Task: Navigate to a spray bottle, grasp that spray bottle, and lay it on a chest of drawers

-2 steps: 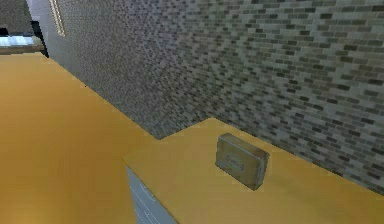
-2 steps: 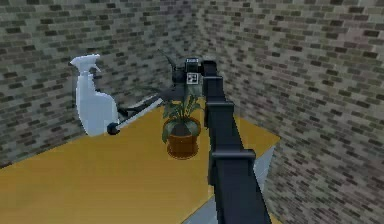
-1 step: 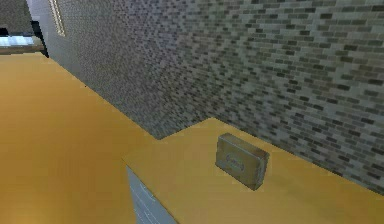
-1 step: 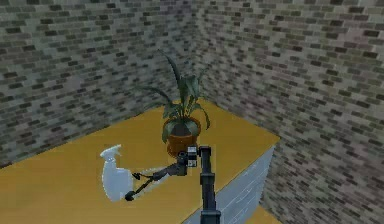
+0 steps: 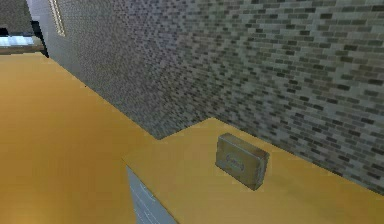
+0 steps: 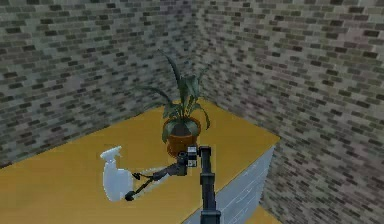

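Nothing legible here: no words, numbers or signs can be read on anything. The white spray bottle (image 6: 116,178) shows a plain side with no label to make out. The small box (image 5: 241,160) on the yellow top (image 5: 190,182) has a face too blurred for any print.

A yellow-topped chest (image 5: 310,195) fills the lower right, its pale grey-blue front (image 5: 148,205) showing at the bottom edge. A small grey-tan box (image 5: 243,161) sits on the top, near the back edge. Behind runs a grey brick wall (image 5: 250,60). Orange floor (image 5: 50,130) spreads left.
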